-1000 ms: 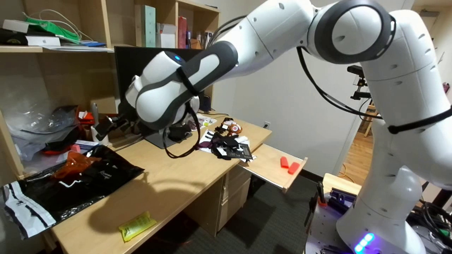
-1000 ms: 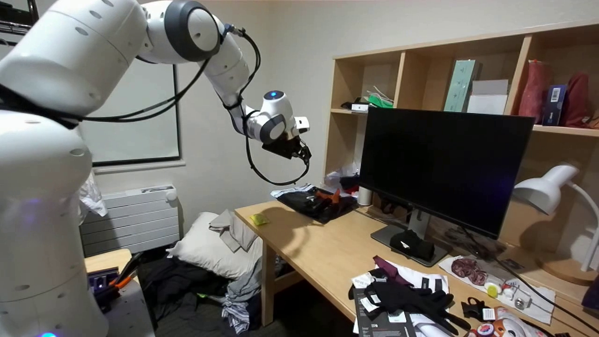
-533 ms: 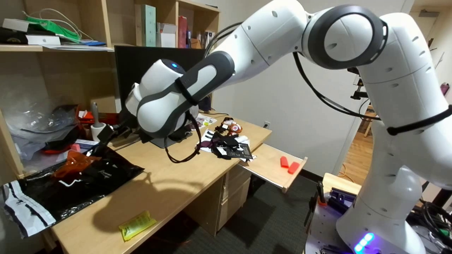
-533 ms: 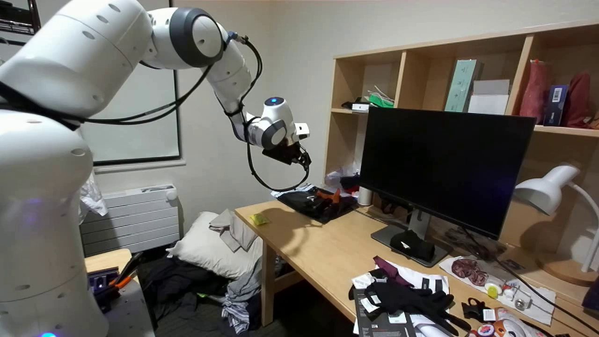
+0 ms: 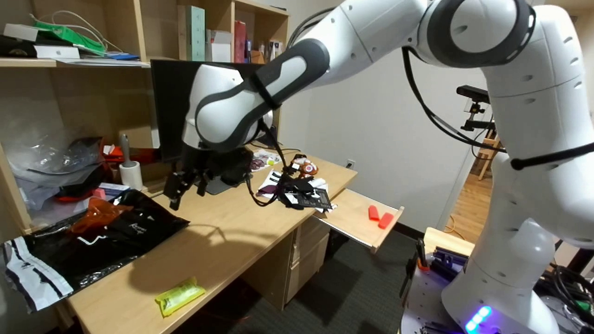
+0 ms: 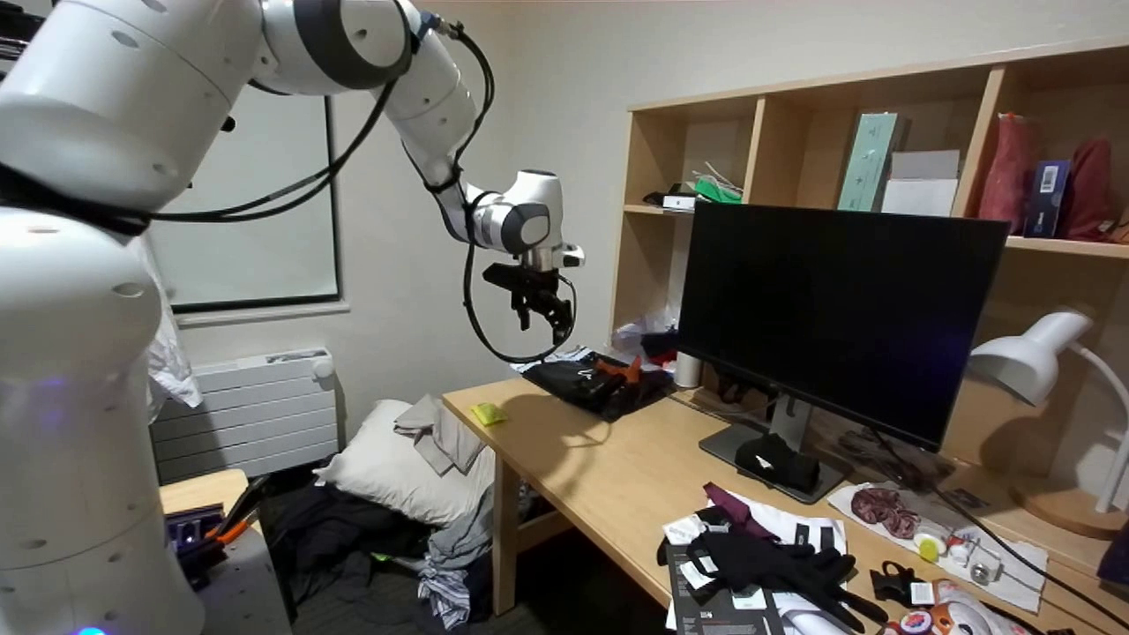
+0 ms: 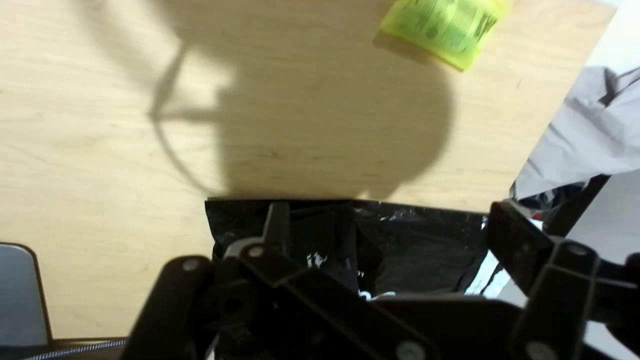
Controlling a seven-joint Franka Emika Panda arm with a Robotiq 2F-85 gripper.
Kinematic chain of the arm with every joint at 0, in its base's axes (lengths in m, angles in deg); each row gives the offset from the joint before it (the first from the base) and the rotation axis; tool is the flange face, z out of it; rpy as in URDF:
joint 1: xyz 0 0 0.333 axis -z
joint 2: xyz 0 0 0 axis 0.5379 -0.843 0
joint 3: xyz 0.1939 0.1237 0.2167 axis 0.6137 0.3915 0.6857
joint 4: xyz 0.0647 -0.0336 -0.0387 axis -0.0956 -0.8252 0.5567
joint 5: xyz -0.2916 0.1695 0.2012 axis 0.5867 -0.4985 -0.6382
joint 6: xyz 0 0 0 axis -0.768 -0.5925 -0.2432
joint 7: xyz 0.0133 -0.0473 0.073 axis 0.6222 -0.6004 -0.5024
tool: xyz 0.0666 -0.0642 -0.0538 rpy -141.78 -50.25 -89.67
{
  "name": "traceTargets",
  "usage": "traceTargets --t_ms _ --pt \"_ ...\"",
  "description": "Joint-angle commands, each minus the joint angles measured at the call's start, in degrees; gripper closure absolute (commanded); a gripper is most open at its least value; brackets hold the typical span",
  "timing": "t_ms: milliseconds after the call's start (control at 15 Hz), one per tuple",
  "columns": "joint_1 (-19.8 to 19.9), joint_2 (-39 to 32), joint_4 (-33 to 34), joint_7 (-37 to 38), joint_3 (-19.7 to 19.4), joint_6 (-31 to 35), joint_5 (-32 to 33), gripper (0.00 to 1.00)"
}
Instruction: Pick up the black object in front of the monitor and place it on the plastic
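Note:
The plastic (image 5: 109,255), a large glossy black sheet with white lettering, lies on the desk's far end in exterior view 2. A flat matte black square with a light mark, which looks like the black object (image 7: 325,235), lies on it; in an exterior view (image 5: 139,225) its edges blend into the sheet. My gripper (image 5: 188,197) points down, above the desk near the plastic's monitor-side edge. In the wrist view (image 7: 390,215) its fingers stand wide apart with nothing between them. The bulkier black lump (image 6: 776,463) sits on the monitor's base.
The monitor (image 6: 838,317) and shelf unit (image 6: 644,265) stand behind. An orange bag (image 5: 100,213) lies on the plastic. A yellow packet (image 5: 180,297) is near the front edge, a lint roller (image 5: 131,174) behind, and black gloves (image 6: 767,564) in a pile past the monitor.
My wrist first dipped a little, then rose and tilted, so the gripper now points down instead of forward. The gripper moved away from the plastic toward the monitor side. Desk items look unmoved.

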Motion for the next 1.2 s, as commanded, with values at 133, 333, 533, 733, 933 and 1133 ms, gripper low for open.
traceTargets --t_ms 133,333,533,733,933,1133 --pt "7.5 16.3 -15.3 -7.6 6.9 -7.2 -1.0 0.0" --pt "9.5 22.9 -22.1 -9.1 6.8 -7.0 -1.4 0.0" --pt "11.7 27.5 -27.4 -8.0 4.6 -7.3 -0.7 0.0" --pt "14.2 30.1 -30.6 -5.4 2.0 -7.5 -0.2 0.0" --pt "17.0 29.3 -30.5 -9.1 -0.5 -10.1 -3.9 0.0" --pt "18.9 27.5 -29.6 -17.0 -1.9 -12.4 -8.6 0.0"
